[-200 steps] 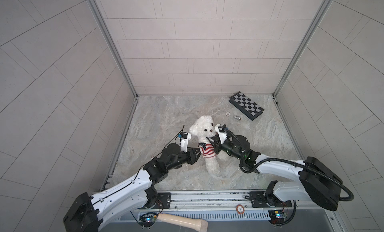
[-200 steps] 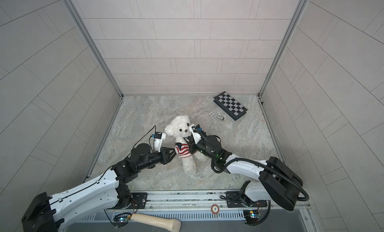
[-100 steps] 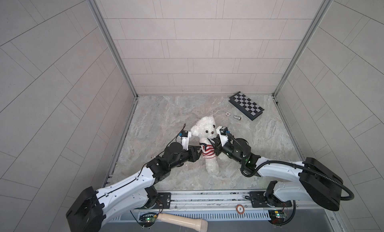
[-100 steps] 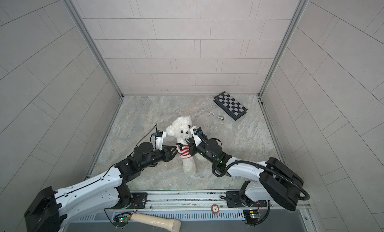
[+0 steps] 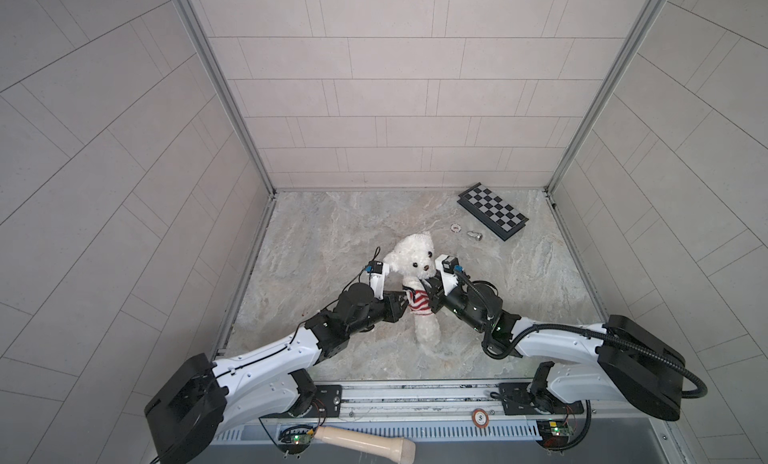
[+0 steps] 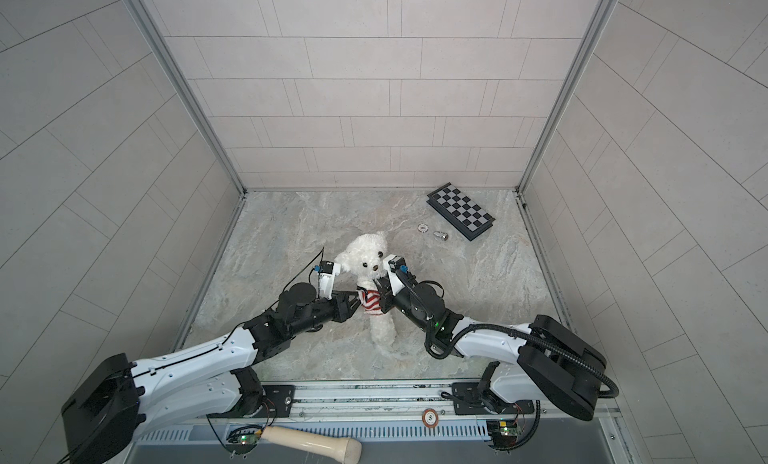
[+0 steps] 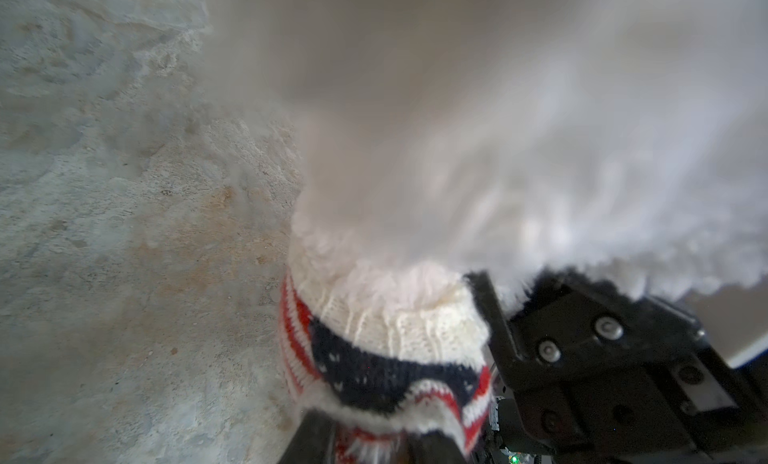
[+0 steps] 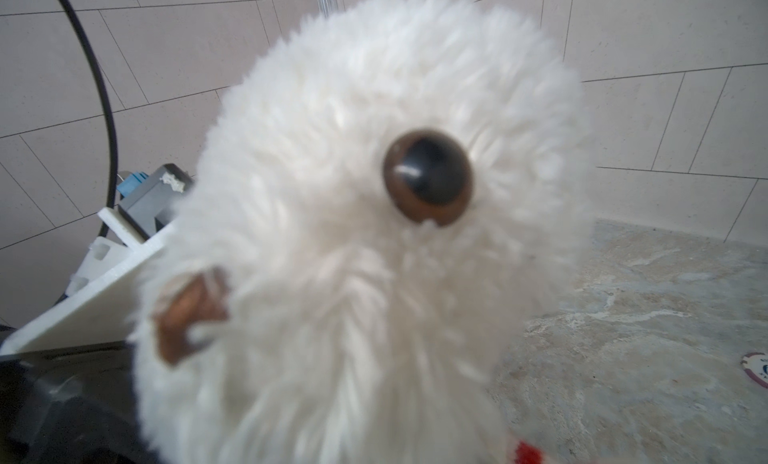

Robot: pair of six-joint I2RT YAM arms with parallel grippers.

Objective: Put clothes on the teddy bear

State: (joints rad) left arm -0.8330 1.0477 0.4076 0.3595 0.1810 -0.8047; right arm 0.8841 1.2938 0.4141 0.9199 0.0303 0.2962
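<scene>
White plush item, one: teddy bear [image 5: 417, 261] [image 6: 368, 259], fluffy, with dark eyes and nose. It is near the middle of the marbled tabletop [image 5: 332, 233], somewhat toward the front edge, head to the back edge and legs to the front. From where I stand I cannot tell whether its legs rest on the surface. The right wrist view is filled by its face [image 8: 374, 254].

Knit item, one: striped sweater [image 5: 417, 304] [image 6: 371, 301], with red and white stripes, a navy patch with white flecks and a cream ribbed collar. It sits round the bear's chest, with fur rising out of the collar [image 7: 386, 349].

Left gripper [image 5: 401, 307] [image 6: 356, 304]: at the sweater's left side, jaws narrow with the knit hem between the fingers [image 7: 309, 443].

Right gripper [image 5: 433, 296] [image 6: 385, 293]: pressed to the opposite side by the bear's shoulder, jaws drawn nearly together. I cannot tell whether they pinch knit or fur.

Sundries, back right corner of the tabletop:
- folded chessboard [image 5: 493, 211], lying flat
- round chip [image 5: 456, 227], just in front of the board
- small metal piece [image 5: 474, 235], beside the chip

Front rail, outside the tabletop:
- pale wooden handle [image 5: 365, 441], lying across
- second chip [image 5: 480, 418]
</scene>
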